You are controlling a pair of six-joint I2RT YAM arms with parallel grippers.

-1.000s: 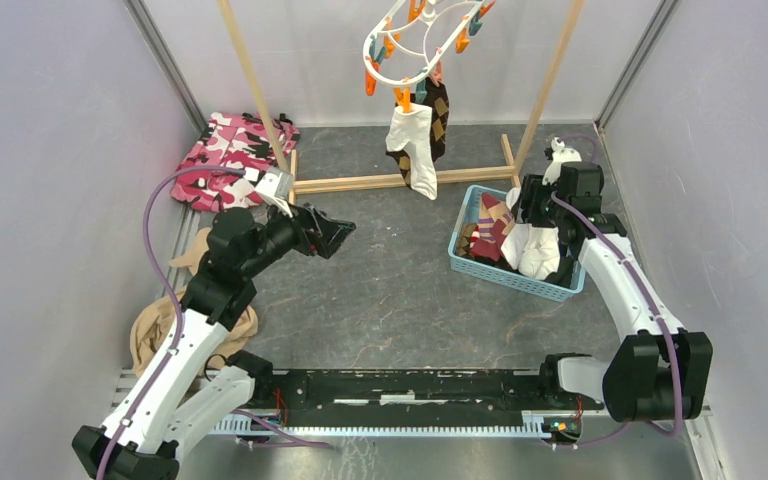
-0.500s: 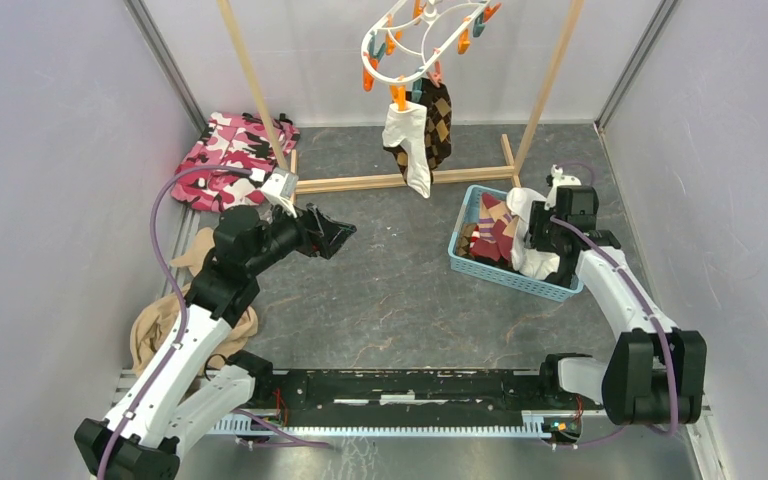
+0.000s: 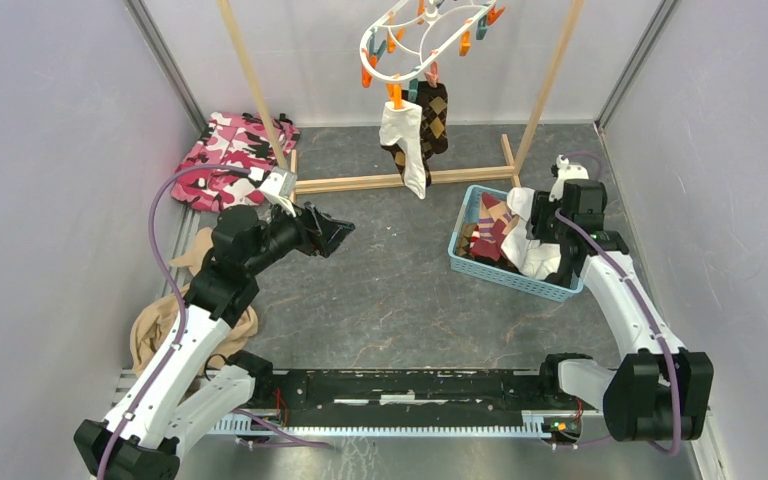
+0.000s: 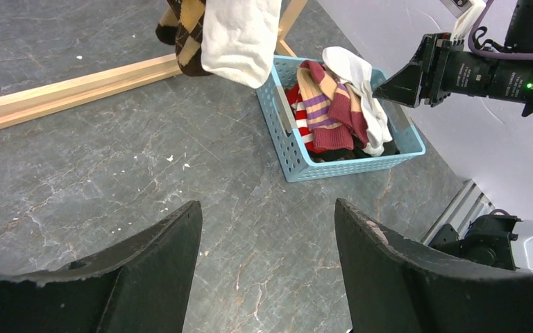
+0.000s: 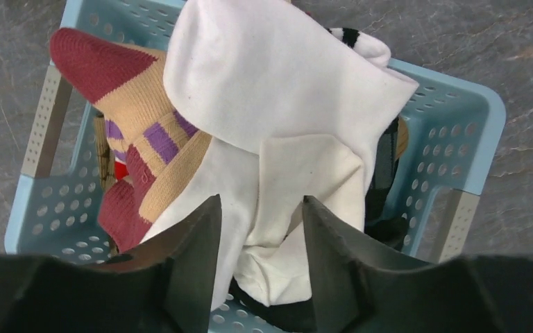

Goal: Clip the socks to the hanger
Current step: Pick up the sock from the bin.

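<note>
The white oval hanger (image 3: 425, 35) with orange and teal clothespins hangs at the top centre. A plain white sock (image 3: 403, 145) and a brown argyle sock (image 3: 432, 118) are clipped to it; both also show in the left wrist view, the white one (image 4: 239, 35) and the argyle one (image 4: 187, 31). More socks lie in a blue basket (image 3: 467, 218): a white sock (image 5: 277, 132) and a maroon and tan striped sock (image 5: 135, 132). My right gripper (image 5: 260, 208) is open, its jaws either side of the white sock in the basket. My left gripper (image 4: 267, 215) is open and empty above the floor.
The wooden rack frame (image 3: 360, 182) stands behind, its base bar on the floor. A pink camouflage cloth (image 3: 225, 155) lies at the back left and a tan garment (image 3: 155, 330) by the left arm. The basket rim (image 5: 472, 132) surrounds my right gripper.
My right gripper has moved from the basket's far edge down over the white sock. The hanger and its clipped socks have swung slightly left. My left arm has barely moved.
</note>
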